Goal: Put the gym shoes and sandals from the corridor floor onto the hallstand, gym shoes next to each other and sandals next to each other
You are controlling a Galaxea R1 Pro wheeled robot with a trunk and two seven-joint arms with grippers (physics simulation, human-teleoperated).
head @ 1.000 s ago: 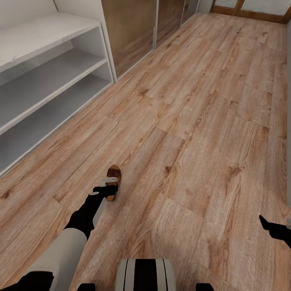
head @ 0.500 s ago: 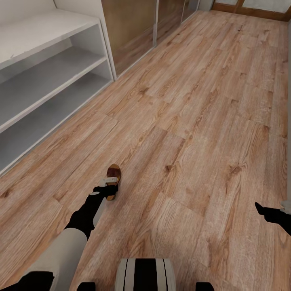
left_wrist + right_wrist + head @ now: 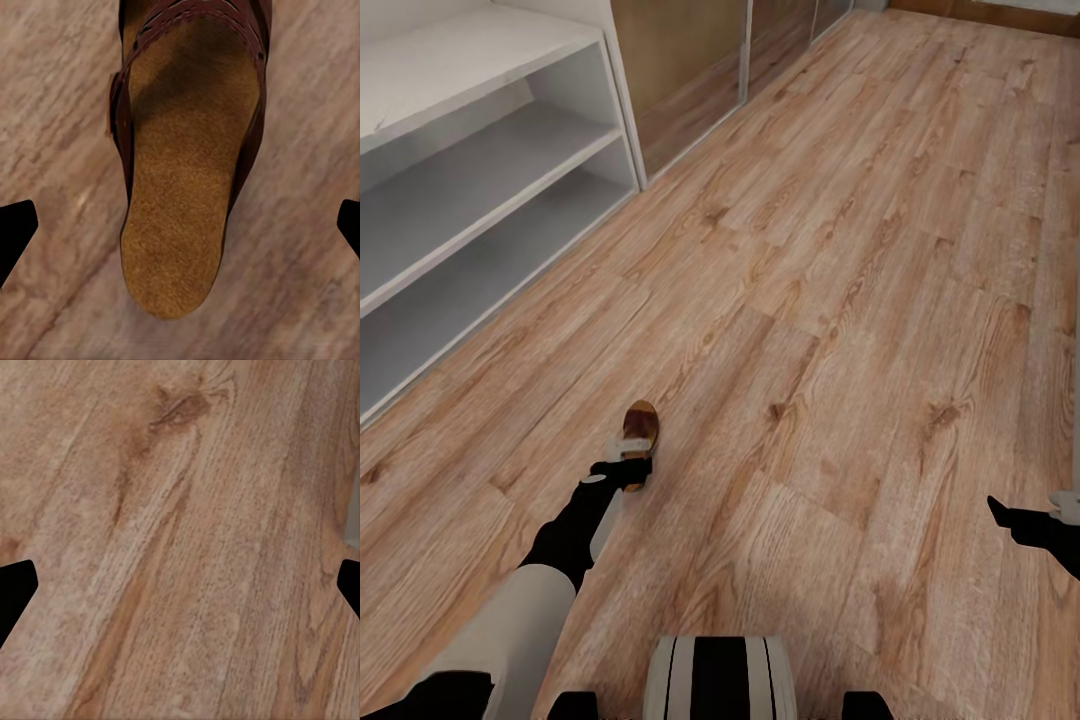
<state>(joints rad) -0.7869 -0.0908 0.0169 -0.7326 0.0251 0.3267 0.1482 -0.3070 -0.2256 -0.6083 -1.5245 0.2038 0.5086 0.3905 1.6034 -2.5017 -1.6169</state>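
Hovering my left gripper (image 3: 180, 225), jaws apart, above the dark brown tan-footbed sandal (image 3: 191, 165); its long axis crosses the jaw line squarely

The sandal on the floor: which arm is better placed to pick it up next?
Left. Its open end effector hangs right over the sandal; the right end effector is far away over bare floor.

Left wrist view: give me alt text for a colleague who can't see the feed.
A dark brown slip-on sandal with a tan footbed lies on light brown wood-plank floor, centred between the two black fingertips of the open left tool. The wide strap sits at the far end and the rounded heel nearer the camera; neither fingertip touches it.
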